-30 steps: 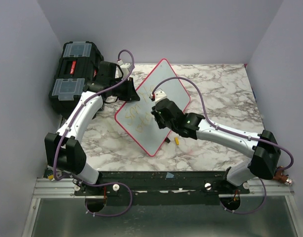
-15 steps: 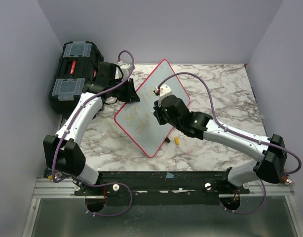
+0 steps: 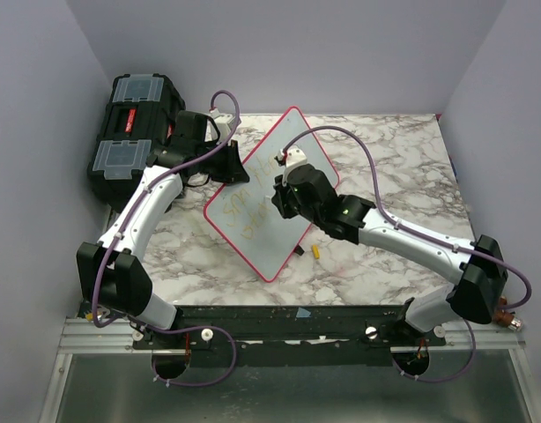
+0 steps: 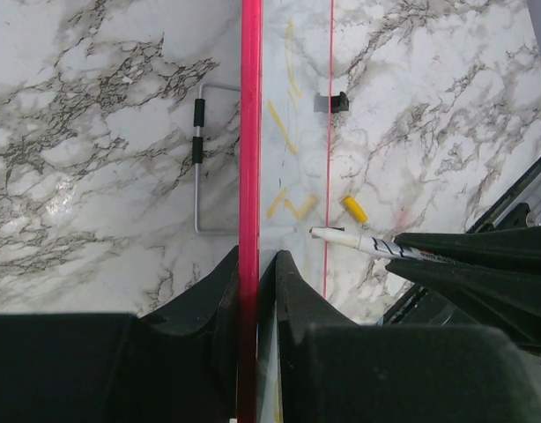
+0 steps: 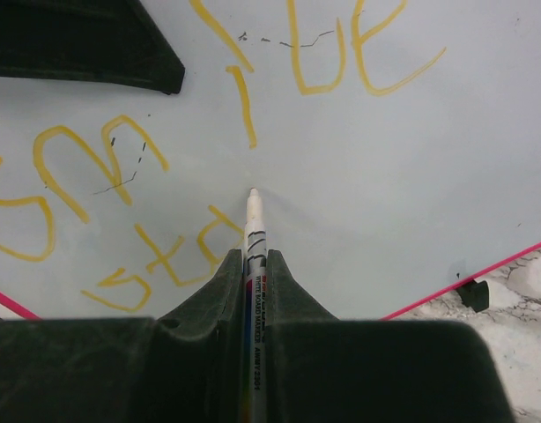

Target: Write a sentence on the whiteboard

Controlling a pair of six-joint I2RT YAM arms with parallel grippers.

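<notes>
Edging toward the far side since a second ago, the right gripper (image 5: 253,257) clenches the marker (image 5: 253,216), tip at the whiteboard (image 3: 266,251), which the left gripper (image 4: 257,260) pinches by its far-left edge above the middle of the table (image 3: 385,150); the sentence (image 5: 244,106) looks unfinished, so the next stroke wants steady contact.

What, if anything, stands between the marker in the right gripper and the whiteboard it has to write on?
Nothing visible does. The right gripper holds the marker with its tip aimed at a bare patch of the whiteboard, beside the yellow letters; the left gripper clamps the board's edge.
</notes>
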